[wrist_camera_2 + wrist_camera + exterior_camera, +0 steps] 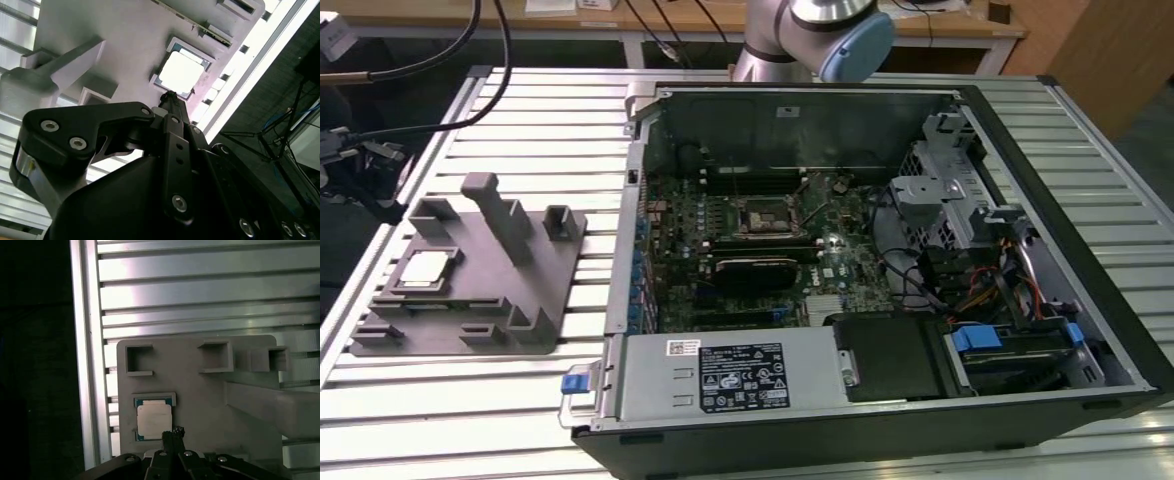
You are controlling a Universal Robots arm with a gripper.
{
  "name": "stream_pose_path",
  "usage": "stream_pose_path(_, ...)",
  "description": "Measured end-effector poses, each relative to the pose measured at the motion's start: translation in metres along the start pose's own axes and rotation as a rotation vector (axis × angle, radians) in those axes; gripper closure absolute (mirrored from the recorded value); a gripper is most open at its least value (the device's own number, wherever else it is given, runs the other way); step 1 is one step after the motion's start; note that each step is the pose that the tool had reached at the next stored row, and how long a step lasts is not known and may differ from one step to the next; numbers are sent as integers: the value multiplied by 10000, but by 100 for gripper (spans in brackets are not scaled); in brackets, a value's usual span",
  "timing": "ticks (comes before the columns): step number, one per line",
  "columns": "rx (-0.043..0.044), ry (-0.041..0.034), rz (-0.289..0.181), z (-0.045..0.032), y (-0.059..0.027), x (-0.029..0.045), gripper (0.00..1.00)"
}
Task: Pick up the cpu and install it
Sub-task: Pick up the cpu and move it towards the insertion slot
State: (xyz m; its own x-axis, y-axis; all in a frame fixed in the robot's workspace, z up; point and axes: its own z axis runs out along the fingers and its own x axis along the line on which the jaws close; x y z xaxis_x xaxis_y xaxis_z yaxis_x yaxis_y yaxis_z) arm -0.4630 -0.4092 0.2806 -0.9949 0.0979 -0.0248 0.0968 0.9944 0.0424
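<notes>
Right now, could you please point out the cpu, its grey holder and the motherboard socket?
cpu (pixel 154 421): first wrist view, middle of its silvery top.
grey holder (pixel 487 287): exterior view, bare flat part of its base.
motherboard socket (pixel 762 218): exterior view, centre of the socket.

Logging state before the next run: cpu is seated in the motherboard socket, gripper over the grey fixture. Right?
Not quite. The cpu lies in a recess of the grey fixture, not in the motherboard socket; the first wrist view shows it. The gripper is over the fixture, as you said.
</notes>
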Motion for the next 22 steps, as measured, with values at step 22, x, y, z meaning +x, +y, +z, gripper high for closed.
stream_pose_path(22,2,12,1,382,-65,71,89)
